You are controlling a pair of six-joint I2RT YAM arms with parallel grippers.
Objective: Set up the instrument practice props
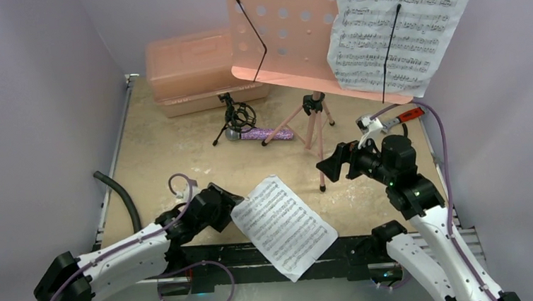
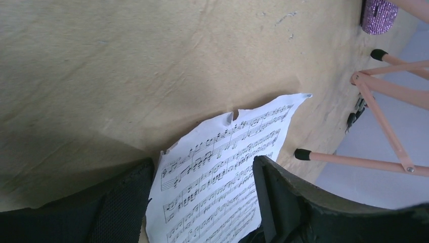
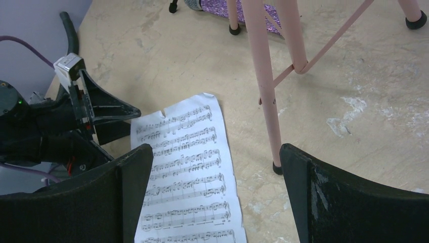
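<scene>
Left claw (image 1: 227,208): fingers parted, at the near edge of the bench (image 1: 171,150). A loose sheet-music page (image 1: 283,224) lies between them, partly overhanging that edge.

Right claw (image 1: 332,166): spread wide, holding nothing, above the bench beside a leg of the pink music stand (image 1: 290,28).

A second page (image 1: 397,28) rests on the stand's desk. The purple glitter microphone (image 1: 266,134) lies flat by the black tripod mic stand (image 1: 236,116).

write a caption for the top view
Left gripper, open, straddles a loose sheet-music page; another page sits on the pink music stand.
</scene>
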